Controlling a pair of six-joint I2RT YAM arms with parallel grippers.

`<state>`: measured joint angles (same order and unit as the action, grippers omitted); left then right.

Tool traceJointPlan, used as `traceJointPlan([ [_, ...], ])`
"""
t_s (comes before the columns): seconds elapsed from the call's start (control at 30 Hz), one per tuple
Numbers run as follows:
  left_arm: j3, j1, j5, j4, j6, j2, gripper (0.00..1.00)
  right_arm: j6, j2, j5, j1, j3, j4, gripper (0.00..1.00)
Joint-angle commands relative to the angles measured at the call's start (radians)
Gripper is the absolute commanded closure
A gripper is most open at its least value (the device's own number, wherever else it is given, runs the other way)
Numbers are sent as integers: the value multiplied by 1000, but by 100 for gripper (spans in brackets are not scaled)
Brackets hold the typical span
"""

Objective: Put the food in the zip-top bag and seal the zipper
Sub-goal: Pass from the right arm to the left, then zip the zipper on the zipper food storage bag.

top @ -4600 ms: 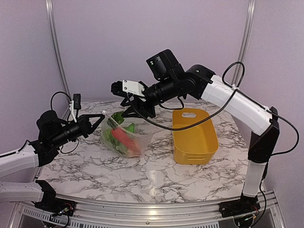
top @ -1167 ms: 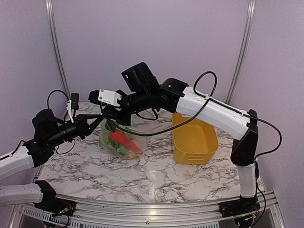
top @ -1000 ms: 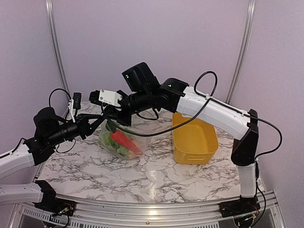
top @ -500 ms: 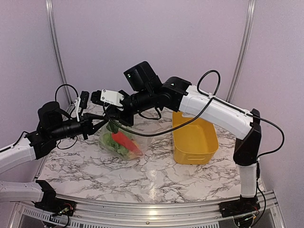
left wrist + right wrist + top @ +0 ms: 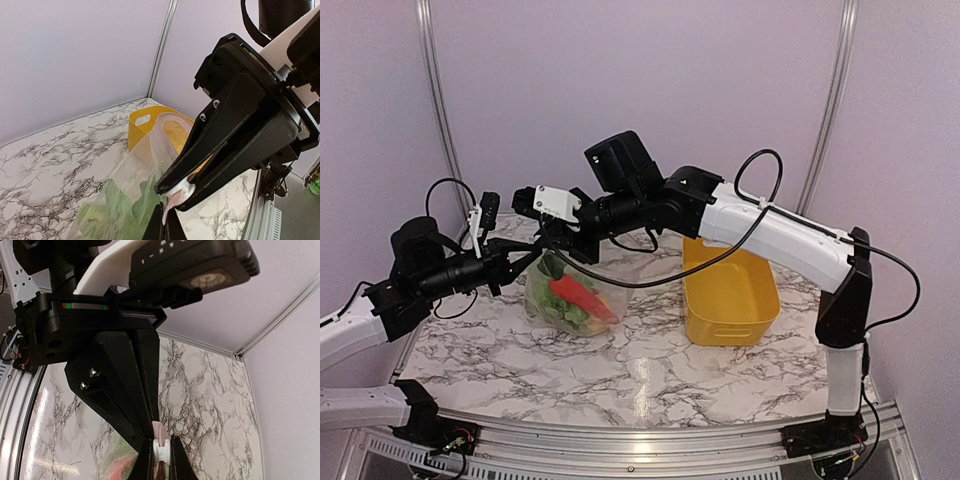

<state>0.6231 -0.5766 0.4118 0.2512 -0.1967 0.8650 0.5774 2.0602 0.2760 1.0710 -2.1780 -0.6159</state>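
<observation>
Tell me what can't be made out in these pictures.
Zipper: whether it is sealed along its length. In the top view, the left gripper and right gripper cover it; the wrist views show only the pinched bit.
Food: in the top view, too small through the crinkly zip-top bag; only red and green show.

left gripper [image 5: 167,225]: own fingers squeezed together at the bottom edge, pinching the zipper [image 5: 169,206]
right gripper [image 5: 181,192]: big black thing just above, clamped on that same strip
zip-top bag [image 5: 147,165]: clear, crinkly, green leafy pieces [image 5: 117,207] inside
yellow basket [image 5: 142,120]: behind the bag, on the marble table [image 5: 50,150]
</observation>
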Motion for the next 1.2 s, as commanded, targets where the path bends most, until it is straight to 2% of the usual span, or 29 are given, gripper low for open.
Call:
traceJointPlan([
  [0.0,-7,10,-88,39,14,-60,100,10,-52,-89,-94,38,-122,96],
  [0.37,1,17,-176,17,27,-81,100,85,-112,-85,-151,88,-220,100],
  [0.93,-11,24,-223,2,56,-106,100,143,-253,-233,-168,236,-171,100],
  [1.17,-36,36,-246,15,51,-120,100,149,-251,-199,-266,249,-213,100],
])
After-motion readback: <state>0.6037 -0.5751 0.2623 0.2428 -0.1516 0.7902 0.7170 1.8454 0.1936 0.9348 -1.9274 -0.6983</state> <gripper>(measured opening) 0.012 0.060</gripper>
